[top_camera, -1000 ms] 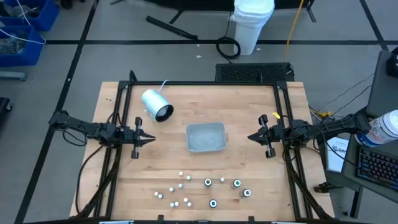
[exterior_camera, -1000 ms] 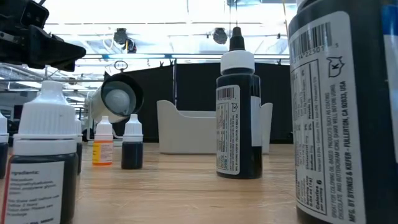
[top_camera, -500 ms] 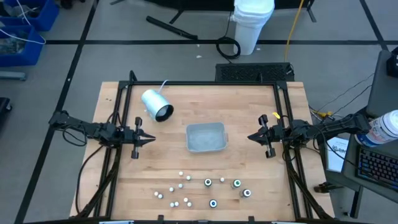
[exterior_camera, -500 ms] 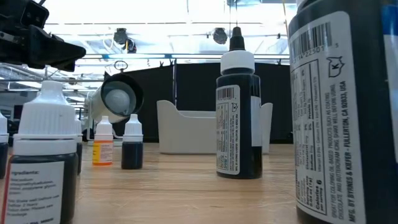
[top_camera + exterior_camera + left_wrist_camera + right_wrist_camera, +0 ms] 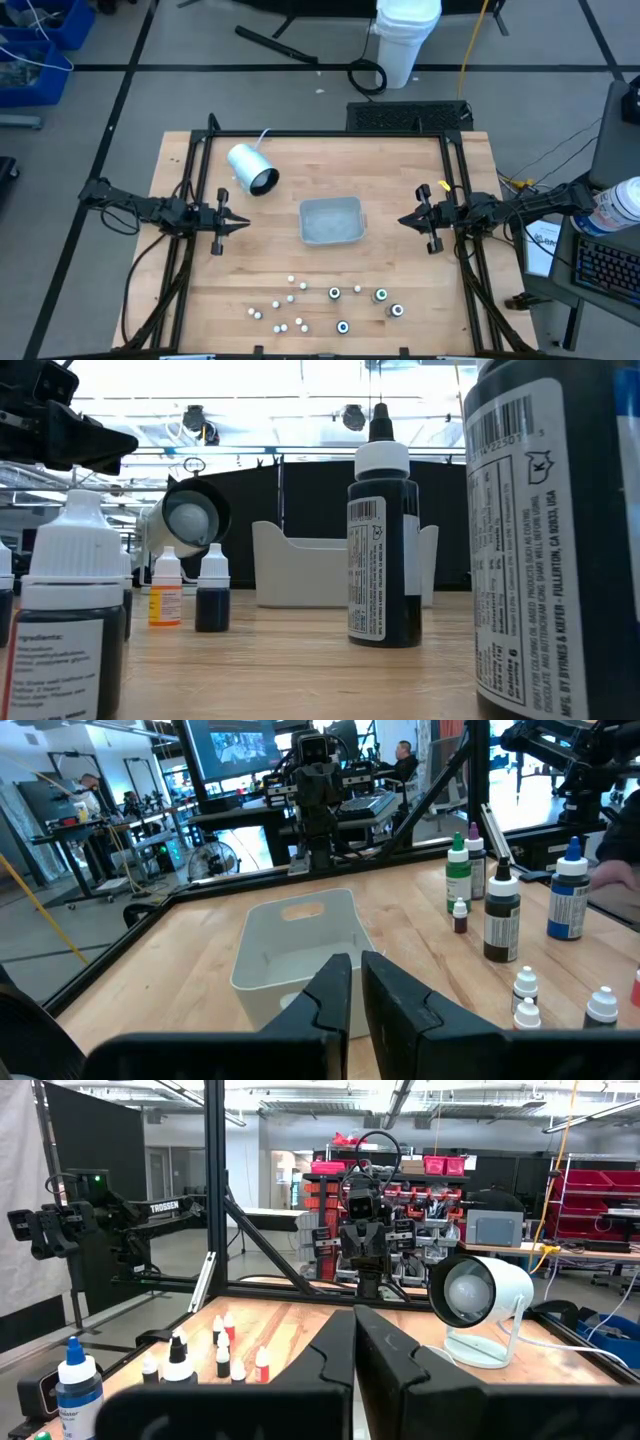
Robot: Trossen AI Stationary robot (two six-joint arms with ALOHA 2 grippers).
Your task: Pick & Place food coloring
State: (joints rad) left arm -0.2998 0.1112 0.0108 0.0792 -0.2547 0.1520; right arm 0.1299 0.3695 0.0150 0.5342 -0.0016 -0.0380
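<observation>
Nothing picked yet. The left gripper (image 5: 243, 222) hangs over the left edge of the table (image 5: 400, 170), fingers pinched almost together on nothing. The right gripper (image 5: 403, 221) mirrors it at the right edge, clenched shut and also empty. Both point inward at the tray (image 5: 330, 221), which sits mid-table between them and looks empty in the left wrist view.

The food coloring bottles (image 5: 334, 293) all stand in a loose cluster along the near edge of the table, well apart from the tray and from either gripper. Small white-capped ones sit toward the left of the cluster, dark round ones with white or teal tops toward the right. From table height they read as upright, with tall narrow dropper caps.

Risks from here, as I judge them:
- Bottles are tiny, light and top-heavy — a finger that comes in off-centre or still closed will likely tip one, and it would roll.
- The cluster is tight in places, so open fingers going down on one bottle could knock its neighbour.
- Smooth round bodies — a grip high on the cap may slip or let the bottle swing on the way to the tray.
- The lamp (image 5: 251, 168) and its cord (image 5: 264, 135) sit at the far left; a wide left-arm swing could clip them.
</observation>
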